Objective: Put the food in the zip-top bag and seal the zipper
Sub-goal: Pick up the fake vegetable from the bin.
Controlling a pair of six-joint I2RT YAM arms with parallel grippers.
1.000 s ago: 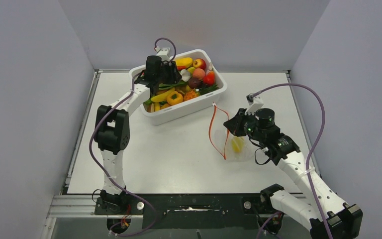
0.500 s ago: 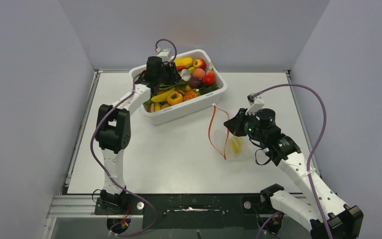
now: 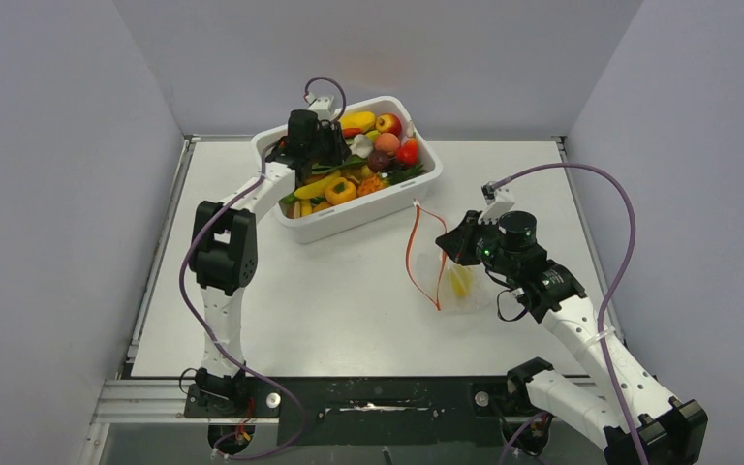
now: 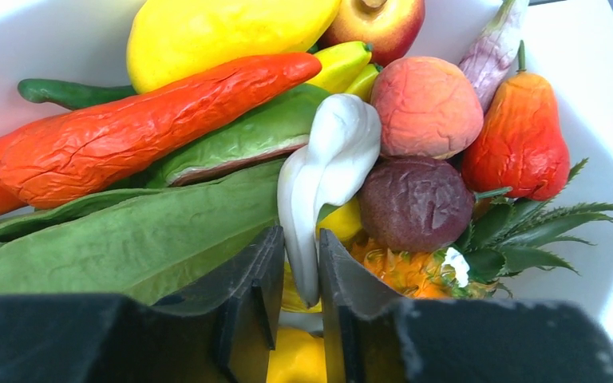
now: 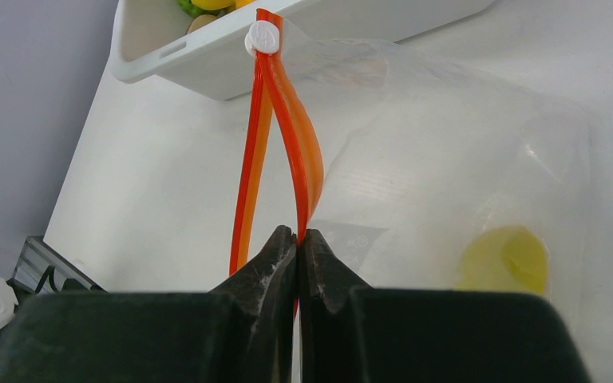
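Toy food fills the white tub (image 3: 417,189). My left gripper (image 4: 299,251) is inside the tub (image 3: 322,153) and is shut on the lower end of a white toy vegetable (image 4: 327,159). Round it lie a long green leaf (image 4: 120,239), a red chilli (image 4: 144,128), a yellow fruit (image 4: 215,32), a peach (image 4: 425,108) and a dark purple fruit (image 4: 415,201). The clear zip-top bag (image 5: 447,167) lies right of the tub (image 3: 465,291) with its mouth open and a yellow piece (image 5: 504,259) inside. My right gripper (image 5: 298,239) is shut on one side of the red-orange zipper (image 5: 299,152).
The zipper's white slider (image 5: 264,37) sits at the far end, next to the tub's rim (image 5: 207,64). Grey walls enclose the white table (image 3: 329,300) on three sides. A metal rail (image 3: 349,397) with both arm bases runs along the near edge.
The left gripper has shifted slightly to the right inside the tub. The right arm and the bag have not moved.
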